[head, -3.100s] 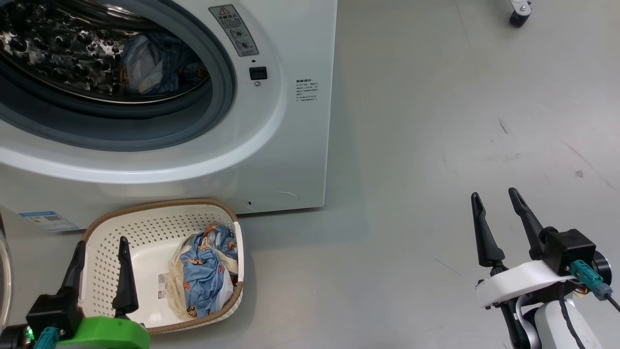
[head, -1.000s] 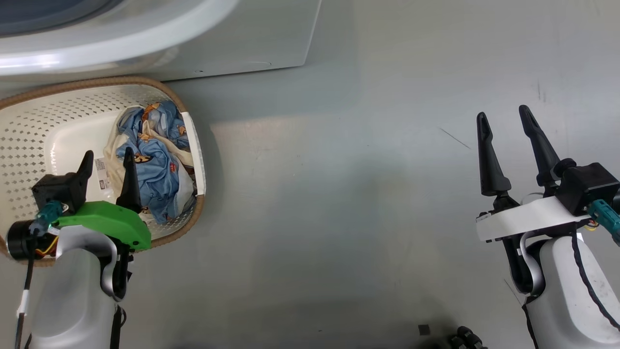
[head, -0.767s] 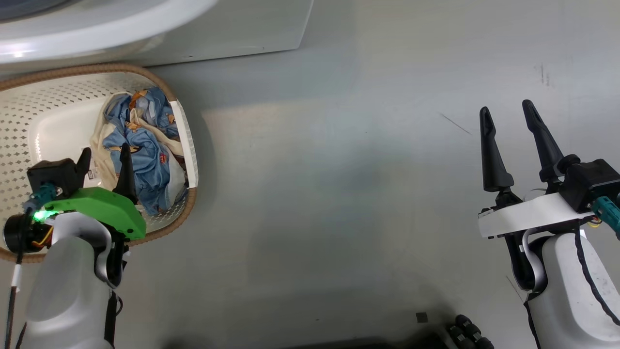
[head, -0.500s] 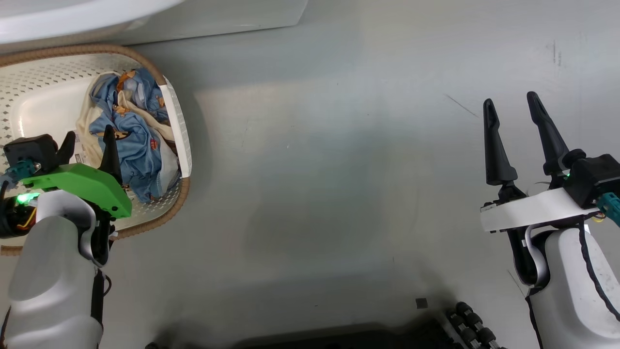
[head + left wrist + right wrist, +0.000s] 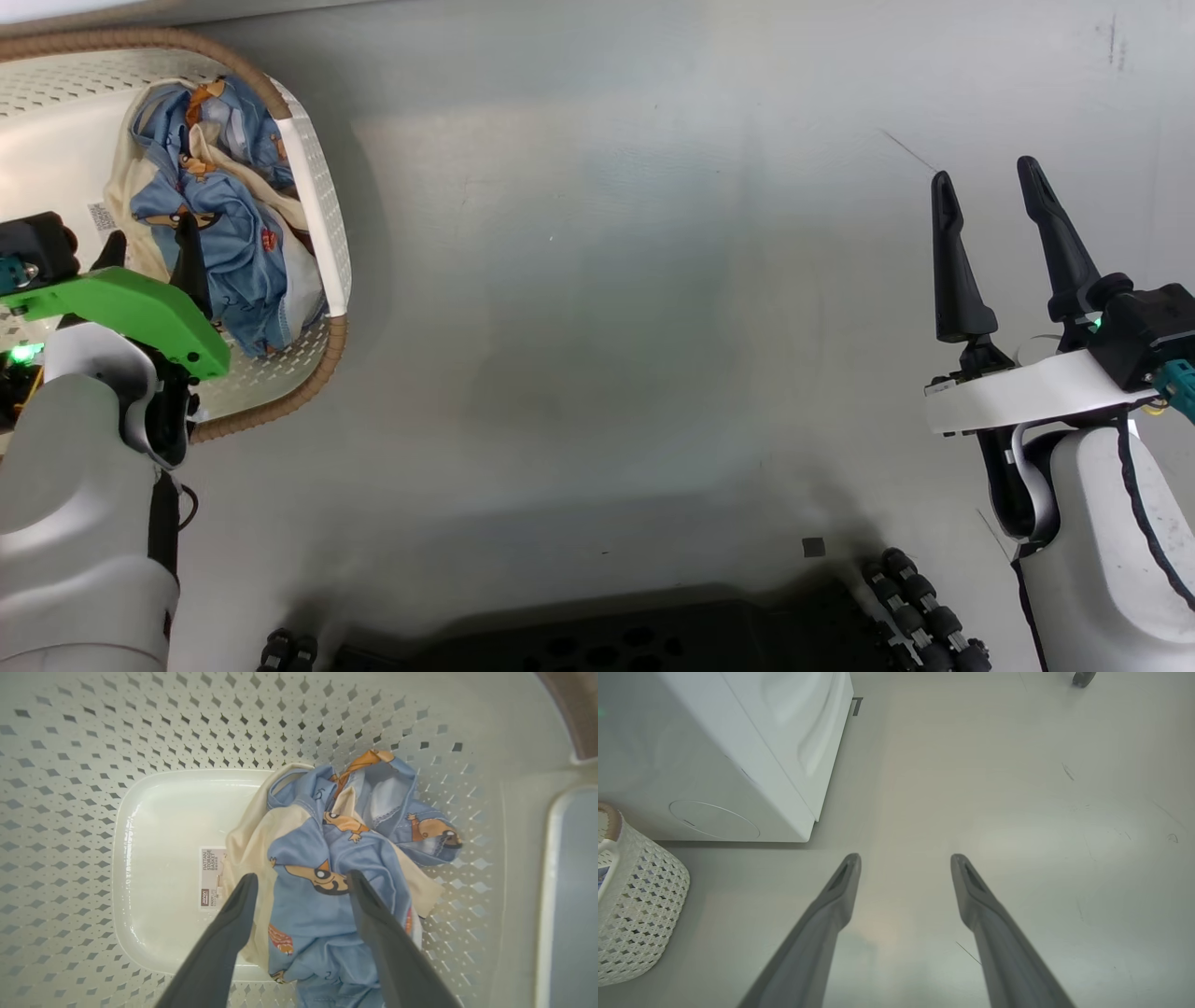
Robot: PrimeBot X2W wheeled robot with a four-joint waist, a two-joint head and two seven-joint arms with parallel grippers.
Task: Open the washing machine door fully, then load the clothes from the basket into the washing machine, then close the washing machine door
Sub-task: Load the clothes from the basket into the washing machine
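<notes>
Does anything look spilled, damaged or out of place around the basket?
Nothing stands out. The clothes lie bunched inside the basket, none hanging over its rim. The left gripper is open over them; the right gripper is open above the lightly scuffed floor.

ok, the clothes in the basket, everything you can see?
The clothes are one crumpled heap of soft light blue fabric printed with orange and brown cartoon figures, cream-beige cloth at its edges. It lies on the basket floor toward one side wall. The left gripper, jaws open, points down at the heap; contact cannot be told.
</notes>
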